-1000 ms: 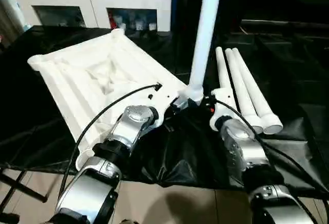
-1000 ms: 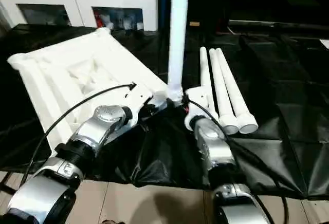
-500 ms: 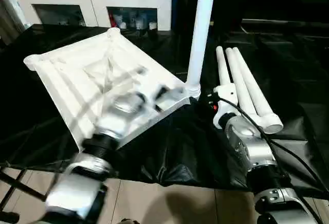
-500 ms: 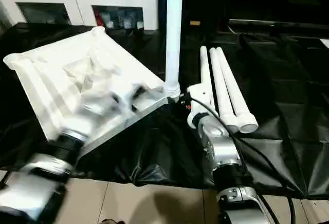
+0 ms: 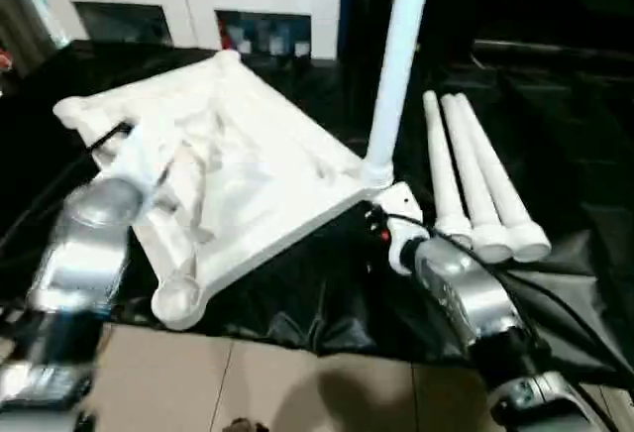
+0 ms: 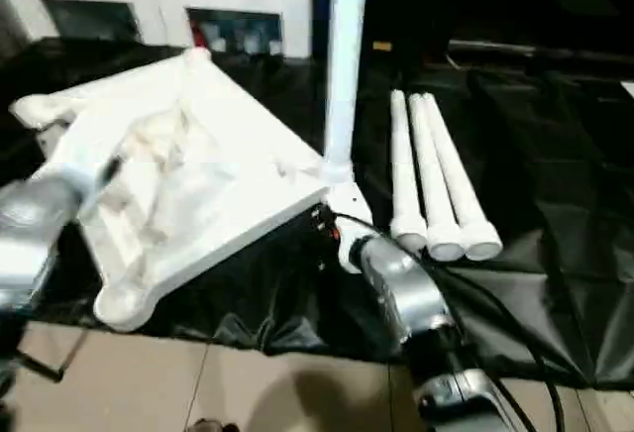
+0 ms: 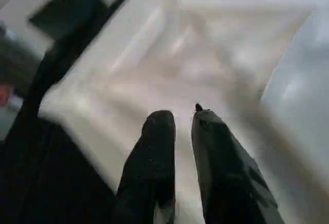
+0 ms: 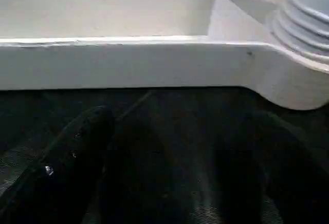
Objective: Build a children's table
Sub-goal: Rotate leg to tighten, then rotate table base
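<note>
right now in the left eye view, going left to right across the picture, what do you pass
left arm → upturned table top → upright leg standing in the top's corner socket → three loose legs lying side by side on the black cloth

— What do we look like from up here?

— Our right forearm (image 5: 466, 293) is a rounded silver shell that ends in a black collar near the elbow, and a black cable (image 5: 555, 303) loops along it. At the wrist sits a white block with a small red mark.

— And our left forearm (image 5: 84, 244)?

— Silver too, blurred, with a white wrist piece and a thin black cable.

— The fingers?

— Two per gripper, black and rounded. Our left fingers (image 7: 154, 167) taper at the tips; one right finger (image 8: 72, 157) carries small shiny screws.
</note>
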Robot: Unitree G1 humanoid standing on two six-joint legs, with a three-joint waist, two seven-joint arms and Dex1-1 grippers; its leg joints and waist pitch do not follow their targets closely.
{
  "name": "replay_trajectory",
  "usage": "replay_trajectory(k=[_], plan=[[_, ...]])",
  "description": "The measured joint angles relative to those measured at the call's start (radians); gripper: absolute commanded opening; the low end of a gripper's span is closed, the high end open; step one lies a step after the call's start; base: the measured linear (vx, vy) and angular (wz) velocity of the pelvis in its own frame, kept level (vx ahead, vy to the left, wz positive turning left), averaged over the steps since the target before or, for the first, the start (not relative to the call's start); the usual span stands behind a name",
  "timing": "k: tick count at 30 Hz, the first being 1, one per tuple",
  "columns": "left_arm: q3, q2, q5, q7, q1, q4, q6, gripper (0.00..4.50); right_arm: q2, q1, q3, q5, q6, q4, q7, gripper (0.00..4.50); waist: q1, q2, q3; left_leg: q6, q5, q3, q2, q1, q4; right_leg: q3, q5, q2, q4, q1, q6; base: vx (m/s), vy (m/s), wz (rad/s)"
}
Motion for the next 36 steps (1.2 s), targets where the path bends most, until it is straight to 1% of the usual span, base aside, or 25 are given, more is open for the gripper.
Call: replay_trajectory(k=[2, 3, 5, 7, 8, 9, 10, 12, 13, 14, 15, 17, 18, 19, 20, 21, 23, 26, 29, 30, 32, 33, 34, 35, 36], plan=[[0.0, 0.031, 0.004, -0.015, 0.037, -0.004, 0.024, 0.31, 0.008, -0.005, 0.0, 0.0, 0.0, 0.012, -0.003, 4.11, 0.0, -0.002, -0.001, -0.001, 0.001, 0.0, 0.0, 0.001, 0.0, 0.0, 0.001, 0.0, 0.0, 0.0, 0.0, 0.0, 0.0, 0.0], [0.0, 0.034, 0.004, -0.022, 0.047, -0.001, 0.033, 0.31, 0.008, -0.005, 0.0, 0.0, 0.001, 0.02, -0.005, 4.11, 0.004, -0.003, 0.0, -0.002, 0.001, 0.0, 0.0, 0.001, 0.0, 0.0, 0.001, 0.0, 0.0, 0.0, 0.001, 0.0, 0.0, 0.0], [-0.004, 0.041, -0.002, -0.04, 0.066, -0.002, 0.041, 0.05, 0.016, -0.014, 0.005, -0.001, 0.014, 0.03, -0.011, 3.79, 0.007, -0.004, 0.0, -0.003, 0.002, 0.0, 0.0, 0.001, 0.0, 0.001, 0.003, 0.0, 0.0, 0.0, 0.002, 0.0, 0.0, 0.0], [-0.025, 0.049, -0.016, -0.075, 0.087, -0.001, 0.037, 0.0, 0.024, -0.032, 0.009, -0.002, 0.02, 0.051, -0.016, 3.69, 0.007, -0.004, 0.0, -0.003, 0.002, 0.0, 0.0, 0.002, 0.0, 0.001, 0.003, 0.0, 0.001, 0.0, 0.002, 0.0, 0.0, 0.0], [-0.044, 0.05, -0.033, -0.11, 0.099, -0.002, 0.031, 0.0, 0.03, -0.054, 0.009, -0.004, 0.021, 0.079, -0.026, 3.62, 0.007, -0.004, -0.001, -0.004, 0.002, 0.0, 0.0, 0.002, 0.0, 0.001, 0.003, 0.0, 0.001, 0.0, 0.002, 0.0, 0.0, 0.0], [-0.06, 0.049, -0.044, -0.132, 0.108, -0.001, 0.029, 0.0, 0.033, -0.067, 0.009, -0.005, 0.021, 0.094, -0.034, 3.43, 0.008, -0.004, -0.001, -0.004, 0.002, 0.0, 0.0, 0.002, 0.0, 0.001, 0.003, 0.0, 0.001, 0.0, 0.002, 0.0, 0.0, 0.0], [-0.075, 0.046, -0.048, -0.151, 0.114, -0.001, 0.03, 0.0, 0.035, -0.078, 0.008, -0.006, 0.02, 0.106, -0.038, 3.43, 0.009, -0.006, -0.001, -0.004, 0.002, 0.0, 0.0, 0.002, 0.0, 0.001, 0.003, 0.0, 0.001, 0.0, 0.002, 0.0, 0.0, 0.0], [-0.103, 0.054, -0.06, -0.191, 0.114, -0.002, 0.038, 0.0, 0.042, -0.097, 0.007, -0.009, 0.015, 0.144, -0.043, 3.25, 0.011, -0.008, -0.002, -0.004, 0.002, 0.0, 0.0, 0.003, -0.001, 0.001, 0.003, 0.001, 0.001, 0.0, 0.002, 0.0, 0.0, 0.0], [-0.119, 0.063, -0.063, -0.213, 0.114, -0.003, 0.044, 0.0, 0.047, -0.109, 0.006, -0.012, 0.006, 0.17, -0.045, 3.21, 0.01, -0.008, -0.002, -0.004, 0.003, -0.001, 0.0, 0.002, -0.001, 0.001, 0.003, 0.001, 0.002, 0.0, 0.002, 0.0, 0.0, 0.0], [-0.14, 0.075, -0.065, -0.243, 0.114, -0.003, 0.052, 0.0, 0.055, -0.124, 0.005, -0.012, -0.011, 0.203, -0.049, 2.99, 0.009, -0.008, -0.002, -0.004, 0.003, 0.0, 0.0, 0.002, -0.001, 0.002, 0.003, 0.001, 0.002, -0.001, 0.002, 0.0, 0.0, 0.0], [-0.159, 0.091, -0.066, -0.269, 0.114, -0.003, 0.055, 0.0, 0.062, -0.142, 0.004, -0.012, -0.026, 0.235, -0.055, 2.99, 0.008, -0.008, -0.002, -0.004, 0.003, 0.0, 0.0, 0.003, -0.001, 0.002, 0.003, 0.001, 0.002, -0.001, 0.002, 0.0, 0.0, 0.0], [-0.177, 0.12, -0.068, -0.317, 0.113, -0.01, 0.056, 0.0, 0.067, -0.172, -0.001, -0.013, -0.043, 0.276, -0.067, 2.84, 0.006, -0.008, -0.002, -0.004, 0.003, 0.0, 0.0, 0.003, -0.001, 0.002, 0.003, 0.001, 0.002, -0.001, 0.002, 0.0, 0.0, 0.0], [-0.18, 0.126, -0.07, -0.329, 0.113, -0.014, 0.056, 0.0, 0.067, -0.175, -0.005, -0.013, -0.049, 0.279, -0.071, 2.67, 0.006, -0.008, -0.002, -0.005, 0.003, 0.0, 0.0, 0.003, -0.001, 0.002, 0.003, 0.001, 0.002, 0.0, 0.002, 0.0, 0.0, 0.0], [-0.18, 0.127, -0.072, -0.334, 0.113, -0.016, 0.057, 0.0, 0.067, -0.176, -0.009, -0.014, -0.05, 0.283, -0.075, 2.67, 0.006, -0.008, -0.002, -0.005, 0.003, 0.0, 0.0, 0.003, -0.001, 0.002, 0.003, 0.001, 0.002, 0.0, 0.002, 0.0, 0.0, 0.0], [-0.185, 0.132, -0.076, -0.348, 0.114, -0.02, 0.057, 0.0, 0.069, -0.181, -0.013, -0.015, -0.053, 0.296, -0.077, 2.46, 0.006, -0.008, -0.002, -0.005, 0.003, 0.0, 0.0, 0.003, -0.001, 0.001, 0.003, 0.001, 0.002, 0.0, 0.002, 0.0, 0.0, 0.0], [-0.197, 0.146, -0.085, -0.374, 0.115, -0.03, 0.056, 0.0, 0.073, -0.189, -0.013, -0.015, -0.057, 0.317, -0.078, 2.41, 0.006, -0.008, -0.002, -0.005, 0.003, 0.0, 0.0, 0.003, -0.001, 0.002, 0.003, 0.001, 0.003, -0.001, 0.002, 0.0, 0.0, 0.0], [-0.226, 0.198, -0.12, -0.47, 0.125, -0.075, 0.056, 0.0, 0.076, -0.215, -0.015, -0.017, -0.08, 0.37, -0.081, 2.35, 0.006, -0.008, -0.002, -0.005, 0.003, 0.0, 0.0, 0.004, -0.001, 0.002, 0.003, 0.001, 0.003, 0.0, 0.002, 0.0, 0.0, 0.0], [-0.251, 0.221, -0.164, -0.571, 0.133, -0.126, 0.059, 0.0, 0.077, -0.241, -0.02, -0.021, -0.106, 0.423, -0.086, 1.98, 0.002, -0.008, -0.002, -0.005, 0.003, 0.0, 0.0, 0.004, 0.0, 0.003, 0.003, 0.001, 0.003, 0.0, 0.002, 0.0, 0.0, 0.0], [-0.29, 0.212, -0.211, -0.644, 0.141, -0.172, 0.052, 0.0, 0.077, -0.243, -0.025, -0.021, -0.125, 0.441, -0.088, 1.87, -0.003, -0.009, -0.003, -0.005, 0.003, 0.0, 0.0, 0.005, 0.0, 0.003, 0.003, 0.001, 0.003, 0.001, 0.002, 0.0, 0.0, 0.0], [-0.299, 0.2, -0.221, -0.653, 0.141, -0.18, 0.052, 0.0, 0.079, -0.247, -0.025, -0.021, -0.131, 0.45, -0.089, 1.6, -0.005, -0.008, -0.003, -0.005, 0.003, 0.0, 0.0, 0.005, -0.001, 0.003, 0.003, 0.001, 0.004, 0.001, 0.002, 0.0, 0.0, 0.0], [-0.325, 0.153, -0.233, -0.658, 0.122, -0.186, 0.063, 0.0, 0.081, -0.259, -0.029, -0.022, -0.137, 0.469, -0.089, 1.52, -0.008, -0.009, -0.003, -0.006, 0.004, 0.0, 0.0, 0.005, -0.001, 0.002, 0.003, 0.001, 0.005, 0.0, 0.002, 0.0, 0.0, 0.0], [-0.338, 0.14, -0.24, -0.658, 0.115, -0.19, 0.064, 0.0, 0.084, -0.263, -0.03, -0.023, -0.137, 0.474, -0.089, 1.39, -0.008, -0.009, -0.003, -0.006, 0.004, 0.0, 0.0, 0.005, -0.001, 0.002, 0.003, 0.001, 0.005, 0.0, 0.002, 0.0, 0.0, 0.0], [-0.353, 0.121, -0.24, -0.655, 0.102, -0.186, 0.065, 0.0, 0.086, -0.272, -0.031, -0.023, -0.143, 0.489, -0.089, 1.39, -0.009, -0.009, -0.003, -0.006, 0.004, 0.0, 0.0, 0.006, 0.0, 0.003, 0.003, 0.001, 0.006, 0.0, 0.002, 0.0, 0.0, 0.0], [-0.366, 0.092, -0.238, -0.648, 0.083, -0.174, 0.063, 0.0, 0.087, -0.279, -0.033, -0.023, -0.15, 0.502, -0.089, 1.24, -0.01, -0.009, -0.003, -0.006, 0.004, 0.0, 0.0, 0.006, 0.0, 0.002, 0.004, 0.001, 0.006, 0.0, 0.001, 0.0, 0.0, 0.0], [-0.376, 0.069, -0.234, -0.635, 0.066, -0.156, 0.052, 0.0, 0.087, -0.28, -0.034, -0.023, -0.16, 0.512, -0.091, 1.24, -0.01, -0.009, -0.003, -0.007, 0.004, 0.0, 0.0, 0.006, 0.0, 0.002, 0.004, 0.001, 0.006, 0.0, 0.001, 0.0, 0.0, 0.0]])
